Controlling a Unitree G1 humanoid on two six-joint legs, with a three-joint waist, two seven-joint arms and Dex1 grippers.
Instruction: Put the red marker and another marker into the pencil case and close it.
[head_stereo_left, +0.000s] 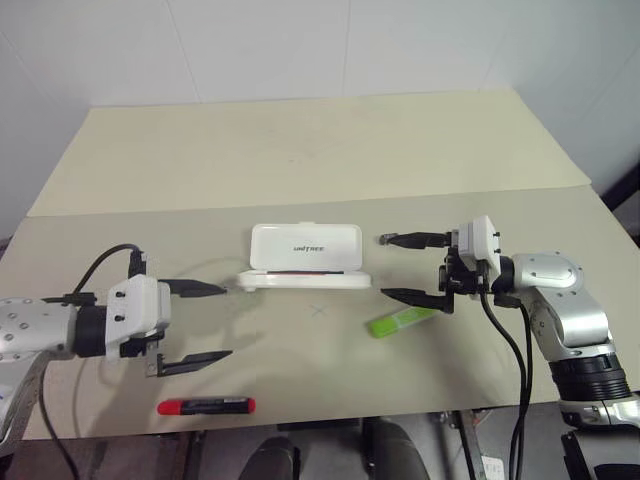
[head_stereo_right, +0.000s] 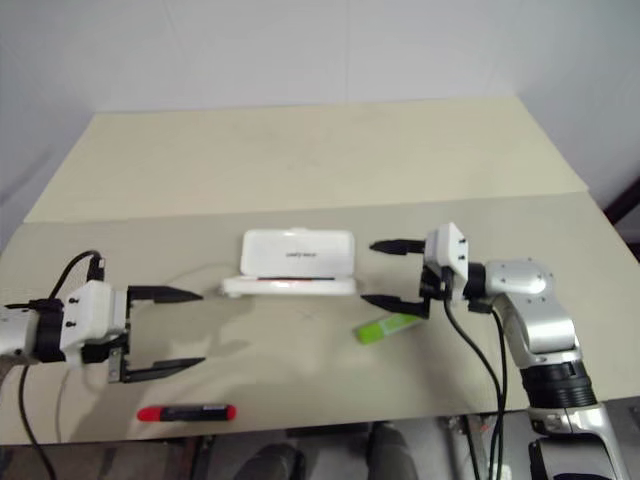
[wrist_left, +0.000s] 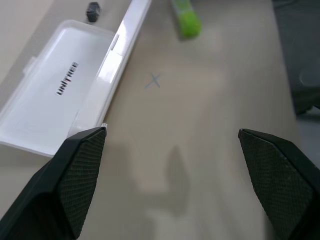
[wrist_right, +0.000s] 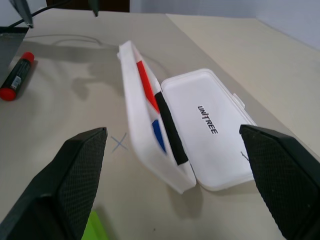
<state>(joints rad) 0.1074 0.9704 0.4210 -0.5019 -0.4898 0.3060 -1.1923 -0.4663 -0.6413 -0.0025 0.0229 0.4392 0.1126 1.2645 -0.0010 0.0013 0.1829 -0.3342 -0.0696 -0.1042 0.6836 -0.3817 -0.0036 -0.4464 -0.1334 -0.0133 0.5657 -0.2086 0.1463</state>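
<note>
The white pencil case (head_stereo_left: 305, 247) lies open in the middle of the table, its lid with the black lettering tipped back and its tray (wrist_right: 145, 130) showing thin red and blue stripes. Near the front edge lies the red marker (head_stereo_left: 207, 406), below and in front of my left gripper (head_stereo_left: 205, 323), which is open and empty and points right toward the case. The other marker, a lime-green highlighter (head_stereo_left: 400, 321), rests right of the case, just under my right gripper (head_stereo_left: 387, 267), open and empty, pointing left. The left wrist view shows the case (wrist_left: 65, 95) and the highlighter (wrist_left: 186, 20).
A small blue cross (head_stereo_left: 318, 311) is marked on the beige table (head_stereo_left: 300, 150) in front of the case. A tiny dark grey block (wrist_left: 93, 11) sits right of the case lid. The far half of the table is bare up to the white wall.
</note>
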